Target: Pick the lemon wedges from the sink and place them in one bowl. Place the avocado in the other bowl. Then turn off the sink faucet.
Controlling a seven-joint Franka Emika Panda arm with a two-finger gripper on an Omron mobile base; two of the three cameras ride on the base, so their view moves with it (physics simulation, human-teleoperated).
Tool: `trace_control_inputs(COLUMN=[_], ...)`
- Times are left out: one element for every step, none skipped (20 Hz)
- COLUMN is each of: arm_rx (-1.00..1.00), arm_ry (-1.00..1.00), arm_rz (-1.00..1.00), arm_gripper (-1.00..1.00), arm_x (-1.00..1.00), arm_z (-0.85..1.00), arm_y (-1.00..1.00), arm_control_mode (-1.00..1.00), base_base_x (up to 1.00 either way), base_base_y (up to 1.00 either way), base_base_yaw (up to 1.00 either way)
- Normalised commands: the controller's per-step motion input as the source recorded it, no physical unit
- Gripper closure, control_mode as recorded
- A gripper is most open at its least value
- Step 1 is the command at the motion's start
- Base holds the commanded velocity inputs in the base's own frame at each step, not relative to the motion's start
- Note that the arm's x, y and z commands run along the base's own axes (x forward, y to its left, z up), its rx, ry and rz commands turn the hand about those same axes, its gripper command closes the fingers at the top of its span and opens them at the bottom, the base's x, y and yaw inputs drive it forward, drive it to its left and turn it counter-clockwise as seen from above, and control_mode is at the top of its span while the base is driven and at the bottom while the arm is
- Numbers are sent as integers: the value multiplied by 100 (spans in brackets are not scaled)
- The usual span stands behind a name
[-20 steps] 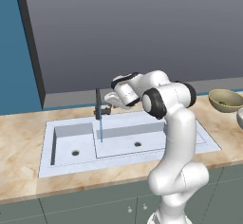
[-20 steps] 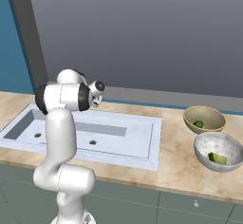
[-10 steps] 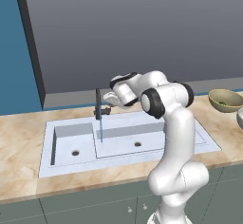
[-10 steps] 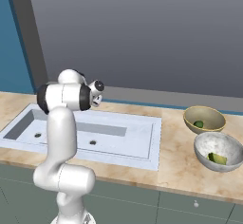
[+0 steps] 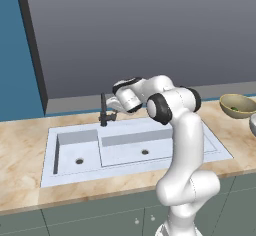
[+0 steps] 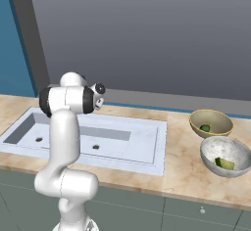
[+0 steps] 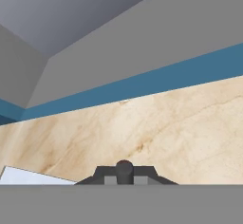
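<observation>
Stretching across the scene, the marble-patterned desk (image 5: 25,150) carries everything, with a grey wall and a blue strip behind it. Set into it is the pale double-basin sink (image 5: 135,147), a small square basin on its left and a longer basin beside it in the left base view, each with a dark drain hole; both basins look bare of fruit. The white arm reaches over the sink's back edge toward the sink faucet (image 5: 104,110), a slim dark post standing at the rear rim between the two basins. The tool (image 5: 113,114) sits right at the faucet's short side lever, its fingers slightly apart; whether it actually touches the lever I cannot tell from the base views. In the hand view a small dark rounded knob (image 7: 124,169) sits between the fingertips, with desk beyond it. On the desk well to the right of the sink stand two bowls: the tan bowl (image 6: 211,123) holds the avocado (image 6: 205,127), a small dark green piece, and the grey speckled bowl (image 6: 226,155) just in front of it holds the lemon wedges (image 6: 224,164), yellow-green.
</observation>
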Motion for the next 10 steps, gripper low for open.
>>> trace_control_inputs(arm_rx=[0,0,0,0,0,0,0,1,2,2], arm_ry=[0,0,0,1,2,2,2,2,2,1], arm_rz=[-6,-6,-6,-7,-7,-7,-6,-6,-6,-6], arm_gripper=[100,100,100,100,100,100,100,100,100,100], arm_x=[0,0,0,0,0,0,0,0,0,0], arm_z=[0,0,0,0,0,0,0,0,0,0], arm_y=[60,64,68,82,75,71,62,51,40,36], arm_control_mode=[-100,-100,-100,-100,-100,-100,-100,-100,-100,-100], base_base_x=[0,0,0,0,0,0,0,0,0,0], base_base_y=[0,0,0,0,0,0,0,0,0,0], base_base_yaw=[0,0,0,0,0,0,0,0,0,0])
